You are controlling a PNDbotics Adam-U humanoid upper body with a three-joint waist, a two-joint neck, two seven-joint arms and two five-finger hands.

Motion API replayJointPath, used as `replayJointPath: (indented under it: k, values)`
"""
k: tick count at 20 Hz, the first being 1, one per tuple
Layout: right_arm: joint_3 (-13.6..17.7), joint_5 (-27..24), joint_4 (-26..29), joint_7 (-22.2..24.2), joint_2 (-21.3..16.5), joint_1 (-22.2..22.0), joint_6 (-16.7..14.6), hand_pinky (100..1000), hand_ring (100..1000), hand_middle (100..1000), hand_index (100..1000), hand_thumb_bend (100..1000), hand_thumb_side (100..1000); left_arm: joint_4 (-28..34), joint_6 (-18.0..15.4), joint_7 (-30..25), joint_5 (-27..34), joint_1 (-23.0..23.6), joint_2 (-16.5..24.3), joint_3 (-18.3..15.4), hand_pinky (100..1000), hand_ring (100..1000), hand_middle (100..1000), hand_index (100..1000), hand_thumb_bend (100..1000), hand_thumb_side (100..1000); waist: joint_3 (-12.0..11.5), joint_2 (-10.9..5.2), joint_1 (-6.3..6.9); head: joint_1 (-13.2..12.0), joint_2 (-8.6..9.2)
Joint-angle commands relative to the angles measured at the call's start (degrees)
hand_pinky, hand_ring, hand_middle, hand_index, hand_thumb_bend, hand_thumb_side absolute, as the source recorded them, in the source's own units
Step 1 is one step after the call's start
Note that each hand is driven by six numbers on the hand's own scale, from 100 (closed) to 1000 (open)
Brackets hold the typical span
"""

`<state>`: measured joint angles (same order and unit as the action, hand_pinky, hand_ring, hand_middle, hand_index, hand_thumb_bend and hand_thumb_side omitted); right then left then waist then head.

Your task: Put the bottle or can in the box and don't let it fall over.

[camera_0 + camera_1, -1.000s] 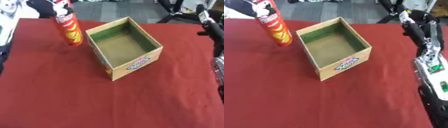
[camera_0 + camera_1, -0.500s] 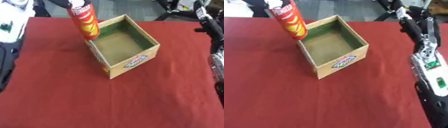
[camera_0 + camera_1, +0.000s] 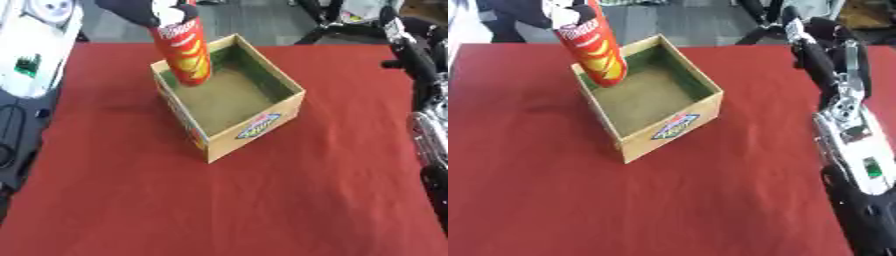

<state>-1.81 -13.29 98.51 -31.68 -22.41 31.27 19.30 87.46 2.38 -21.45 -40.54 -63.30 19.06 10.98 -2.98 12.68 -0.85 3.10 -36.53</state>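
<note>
Left hand [image 3: 136, 10] clasps can [image 3: 184, 52] above box [image 3: 254, 127]; right hand [image 3: 826, 47] spread beside, red cloth [image 3: 262, 200] around

Left hand [image 3: 138, 11]: black, rounded, glove-like, seen only at top edge of left eye view. Left arm [image 3: 39, 47]: big white shell w/ smooth curved casing, a round grey-white disc near its upper end, small green patch on its flank; below it black body parts w/ a thin dark cable loop.

Right hand [image 3: 826, 37]: black fingers, silver bits at joints. Right arm [image 3: 850, 135]: silver-metal wrist section w/ exposed fittings, then white-grey forearm cover w/ small green mark and dark slots, then black casing twd lower right corner. Screws too small to make out.
</note>
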Motion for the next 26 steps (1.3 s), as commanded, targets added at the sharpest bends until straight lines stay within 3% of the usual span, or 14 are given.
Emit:
replayJointPath:
  k: [1, 5, 6, 7, 18, 26]
  values:
    - [0.6, 0.2, 1.6, -0.4, -0.6, 1.3, -0.1, 583, 768, 859, 770, 457, 484, 0.5, 0.0, 0.2, -1.0, -0.8, 0.1, -0.7, 223, 100, 102, 108, 380, 100, 0.9, -0.44, 0.10, -0.6, 1.95]
    - [0.9, 0.1, 1.9, -0.8, -0.9, 1.7, -0.2, 583, 768, 861, 771, 457, 485, -2.2, 0.2, 1.2, -2.8, -0.5, -0.5, -1.6, 220, 100, 101, 108, 390, 100, 2.6, 0.34, 0.42, -1.5, 3.62]
    - [1.0, 0.1, 2.0, -0.9, -0.9, 1.7, -0.2, 583, 768, 861, 771, 417, 493, -2.8, 0.1, 1.6, -3.1, -0.5, -0.7, -1.8, 218, 100, 102, 108, 386, 100, 2.8, 0.48, 0.52, -1.6, 3.82]
    - [1.0, 0.0, 2.0, -1.0, -0.9, 1.7, -0.2, 583, 768, 861, 771, 455, 487, -3.4, 0.0, 2.1, -3.3, -0.6, -0.8, -1.9, 218, 100, 102, 108, 382, 100, 3.1, 0.68, 0.69, -1.8, 4.02]
    - [1.2, -0.4, 2.4, -2.4, -0.8, 2.4, -0.3, 583, 773, 873, 771, 456, 495, -9.3, -0.8, 7.0, -4.6, -0.1, -2.4, -3.2, 211, 100, 104, 109, 401, 100, 4.7, 1.87, 1.51, -3.1, 6.05]
    - [1.0, -0.5, 2.4, -2.4, -0.9, 2.5, -0.3, 583, 773, 873, 770, 454, 498, -12.4, -1.7, 9.0, -4.2, 0.3, -2.9, -3.6, 246, 100, 146, 135, 409, 100, 4.8, 2.32, 1.71, -3.3, 5.73]
